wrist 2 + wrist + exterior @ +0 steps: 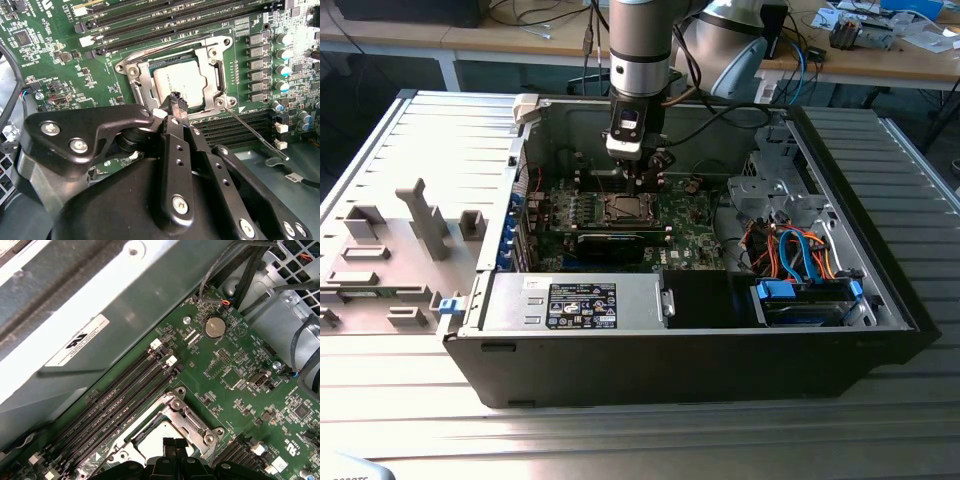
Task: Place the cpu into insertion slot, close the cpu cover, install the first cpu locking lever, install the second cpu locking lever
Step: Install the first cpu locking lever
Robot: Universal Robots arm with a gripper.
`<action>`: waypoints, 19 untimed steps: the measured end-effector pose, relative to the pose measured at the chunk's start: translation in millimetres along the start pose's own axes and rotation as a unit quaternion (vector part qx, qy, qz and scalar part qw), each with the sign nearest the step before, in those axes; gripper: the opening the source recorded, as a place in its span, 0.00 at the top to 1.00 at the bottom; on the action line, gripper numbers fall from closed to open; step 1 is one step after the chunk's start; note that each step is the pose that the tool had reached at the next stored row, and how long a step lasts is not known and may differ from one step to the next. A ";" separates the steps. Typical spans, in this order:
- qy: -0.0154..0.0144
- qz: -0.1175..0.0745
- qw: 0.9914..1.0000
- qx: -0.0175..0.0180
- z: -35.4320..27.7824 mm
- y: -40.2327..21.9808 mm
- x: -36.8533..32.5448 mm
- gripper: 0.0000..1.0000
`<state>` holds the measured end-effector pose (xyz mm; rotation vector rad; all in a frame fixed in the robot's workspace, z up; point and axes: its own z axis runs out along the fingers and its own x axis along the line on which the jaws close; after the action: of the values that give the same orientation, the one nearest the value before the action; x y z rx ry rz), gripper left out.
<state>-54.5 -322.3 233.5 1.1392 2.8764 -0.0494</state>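
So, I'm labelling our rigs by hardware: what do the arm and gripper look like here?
The arm is a silver-grey metal cylinder with a darker band near its end. A black cable loops off its wrist. The gripper is matte black, with rounded, flat linkage plates fastened by silver screws, tapering to narrow black jaws.

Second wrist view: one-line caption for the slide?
Gripper at the edge of the cpu cover, which lies flat over the cpu; a thin wire lever angles out alongside.
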 end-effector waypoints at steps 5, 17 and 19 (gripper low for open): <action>0.000 -0.003 1.000 0.000 0.0 0.0 0.0 0.89; 0.000 -0.008 1.000 0.000 0.0 0.0 0.0 0.89; 0.000 -0.009 1.000 0.000 0.0 0.0 0.0 0.89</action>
<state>-54.5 -322.3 233.5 1.1132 2.8862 -0.0488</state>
